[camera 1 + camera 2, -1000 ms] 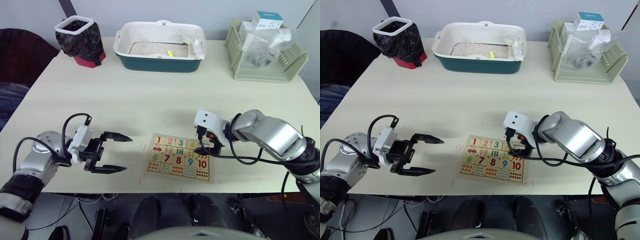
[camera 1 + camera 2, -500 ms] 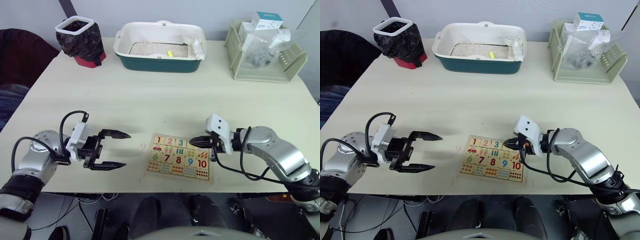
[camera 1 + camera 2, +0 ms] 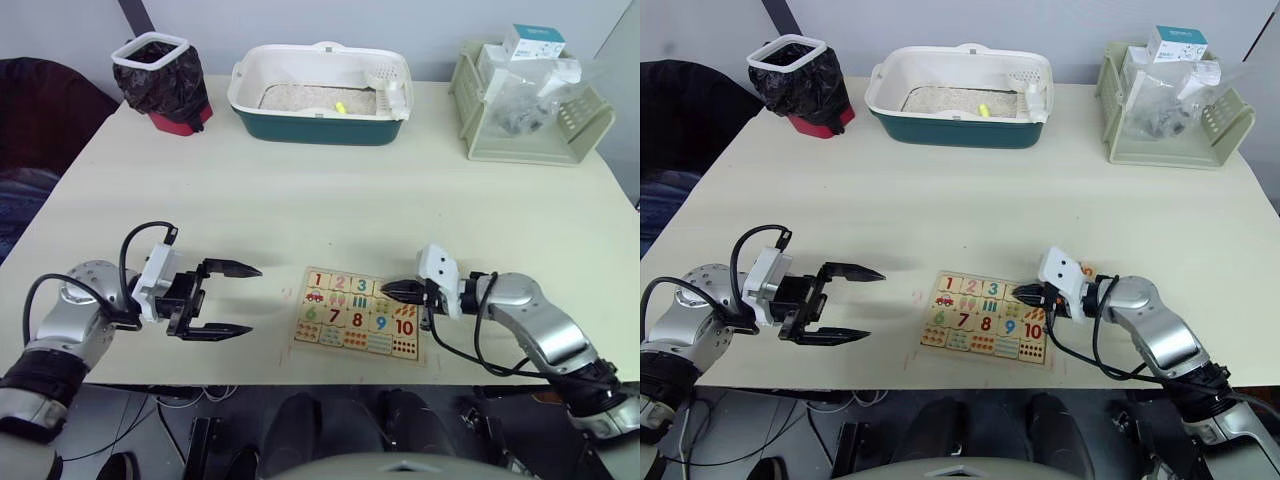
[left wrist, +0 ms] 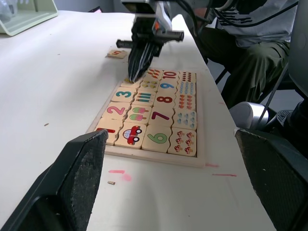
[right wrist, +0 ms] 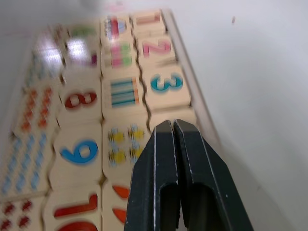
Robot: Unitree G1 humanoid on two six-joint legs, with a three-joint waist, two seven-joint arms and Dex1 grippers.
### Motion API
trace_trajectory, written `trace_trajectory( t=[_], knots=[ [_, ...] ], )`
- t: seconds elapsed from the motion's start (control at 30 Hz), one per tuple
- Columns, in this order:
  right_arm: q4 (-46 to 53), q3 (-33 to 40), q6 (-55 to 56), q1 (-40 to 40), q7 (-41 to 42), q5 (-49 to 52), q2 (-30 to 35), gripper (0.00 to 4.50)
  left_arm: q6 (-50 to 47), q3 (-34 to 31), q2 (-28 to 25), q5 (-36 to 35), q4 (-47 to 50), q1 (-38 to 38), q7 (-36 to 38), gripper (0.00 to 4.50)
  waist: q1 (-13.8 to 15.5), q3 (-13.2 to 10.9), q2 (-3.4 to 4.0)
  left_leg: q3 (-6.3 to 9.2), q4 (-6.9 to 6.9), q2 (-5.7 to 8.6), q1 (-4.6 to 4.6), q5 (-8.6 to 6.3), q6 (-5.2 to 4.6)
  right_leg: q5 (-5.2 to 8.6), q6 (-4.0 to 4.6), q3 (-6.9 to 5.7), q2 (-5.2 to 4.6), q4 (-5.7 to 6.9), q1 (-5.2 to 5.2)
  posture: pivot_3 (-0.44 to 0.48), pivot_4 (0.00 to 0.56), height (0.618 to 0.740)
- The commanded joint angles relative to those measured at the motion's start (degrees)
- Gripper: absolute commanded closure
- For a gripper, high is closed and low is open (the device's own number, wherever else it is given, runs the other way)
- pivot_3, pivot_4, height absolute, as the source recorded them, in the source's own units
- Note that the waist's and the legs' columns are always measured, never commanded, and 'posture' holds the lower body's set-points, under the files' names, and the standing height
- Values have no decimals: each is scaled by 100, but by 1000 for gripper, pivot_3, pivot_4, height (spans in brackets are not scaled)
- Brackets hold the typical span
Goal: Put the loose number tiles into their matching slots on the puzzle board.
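Note:
The puzzle board (image 3: pixel 358 314) lies near the table's front edge. Tiles 1 (image 5: pixel 147 19), 2 (image 5: pixel 156 47) and 3 (image 5: pixel 166 83) sit in its top row of slots. My right gripper (image 5: pixel 168 126) is shut with nothing in it. Its tip rests on the pale tile just after the 3, and that tile's digit is hidden under the fingers (image 5: pixel 159 163). One loose tile (image 4: pixel 117 53) with an orange digit lies on the table just beyond the board. My left gripper (image 3: pixel 253 298) hangs open and empty, left of the board.
Along the table's far edge stand a black-lined bin (image 3: pixel 158 75), a white and teal tray (image 3: pixel 320 122) and a pale green basket (image 3: pixel 575 125) of packaged items. The board sits close to the table's front edge (image 3: pixel 300 375).
My right gripper has shut and swung down and rightward, so that its tip now points at the board's top row. The left arm has barely moved.

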State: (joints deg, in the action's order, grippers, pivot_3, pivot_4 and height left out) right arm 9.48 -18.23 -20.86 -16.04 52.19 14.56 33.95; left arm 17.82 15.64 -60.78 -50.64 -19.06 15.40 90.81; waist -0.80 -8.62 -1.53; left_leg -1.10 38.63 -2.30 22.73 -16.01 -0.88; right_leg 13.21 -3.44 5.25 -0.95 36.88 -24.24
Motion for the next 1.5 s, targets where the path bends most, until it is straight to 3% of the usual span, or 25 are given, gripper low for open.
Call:
trace_trajectory(
  t=[0.03, 0.27, 0.5, 0.8, 0.9, 0.97, 1.03, 1.1, 1.17, 1.2, 1.5],
  knots=[
    [-16, 45, 128, 88, 3, -117, -37, 4432, -45, -233, -43, 48, 101, -69, 169, 0, 0, 0, 0, 1, 0, 0, -1, 0, 0, 0, 1, 0, 1, 0, 1, 0, 150, 740],
    [389, 793, 442, 535, 156, 363, 64, 4432, -403, -880, 304, 403, 95, -301, 55, 0, 28, 0, 0, 0, 0, 1, 0, 0, 0, 0, 0, 0, -1, -1, 3, 0, 150, 740],
    [1171, 1760, 391, 1632, -485, 629, -17, 4432, -1061, -1607, 730, 1011, 429, -679, -974, 0, 12, 1, -1, 4, 0, 0, -6, 0, 0, -1, -2, 0, 1, 2, 7, 0, 150, 740],
    [1493, 2951, 1555, 3364, -796, 729, -352, 4432, -1551, -2392, 1373, 1285, 1149, -1383, -1990, 0, -4, 0, 0, 0, 2, 1, -41, 0, 0, 4, 4, 4, -2, -3, 44, 0, 150, 740],
    [1442, 3309, 1719, 3721, -753, 895, -412, 3689, -1663, -2578, 1528, 1334, 1393, -1583, -2242, 0, -2, 0, 1, -4, 0, -1, -74, 0, 1, 14, 15, 8, -2, -1, 74, 0, 150, 740],
    [1354, 3541, 1858, 3916, -691, 1020, -448, 2669, -1705, -2687, 1621, 1380, 1507, -1697, -2352, 0, -1, 0, 0, -5, 0, -3, -83, 0, 1, 20, 7, 10, -2, 0, 81, 0, 150, 740],
    [1245, 3751, 1986, 4064, -597, 1188, -482, 2023, -1785, -2803, 1714, 1359, 1570, -1773, -2474, 0, -1, 0, 1, -7, 0, -3, -85, 0, 1, 26, -4, 12, -2, 1, 81, 0, 150, 740],
    [1062, 3942, 2145, 4159, -465, 1296, -480, 965, -1833, -2902, 1765, 1376, 1591, -1862, -2512, 0, 1, 1, 2, -10, 0, -3, -88, 0, 1, 27, -5, 16, -2, 2, 81, 0, 150, 740],
    [843, 4102, 2319, 4271, -241, 1407, -451, 262, -1775, -2979, 1775, 1470, 1577, -2018, -2484, 0, -3, 1, 2, -10, 0, -3, -87, 0, 1, 27, -5, 16, -2, 1, 81, 0, 150, 740],
    [743, 4160, 2378, 4318, -139, 1470, -448, 62, -1781, -3030, 1792, 1477, 1578, -2091, -2485, 0, -5, 1, 2, -17, -2, -2, -88, 0, 1, 27, -5, 22, -4, 1, 81, 0, 150, 740],
    [165, 4345, 2590, 4343, 507, 1713, -303, 62, -1859, -3350, 1866, 1521, 1713, -2478, -2503, 0, -3, 2, 2, -17, -7, -4, -93, 0, 1, 28, -5, 23, -3, -1, 80, 0, 150, 740]
  ],
)
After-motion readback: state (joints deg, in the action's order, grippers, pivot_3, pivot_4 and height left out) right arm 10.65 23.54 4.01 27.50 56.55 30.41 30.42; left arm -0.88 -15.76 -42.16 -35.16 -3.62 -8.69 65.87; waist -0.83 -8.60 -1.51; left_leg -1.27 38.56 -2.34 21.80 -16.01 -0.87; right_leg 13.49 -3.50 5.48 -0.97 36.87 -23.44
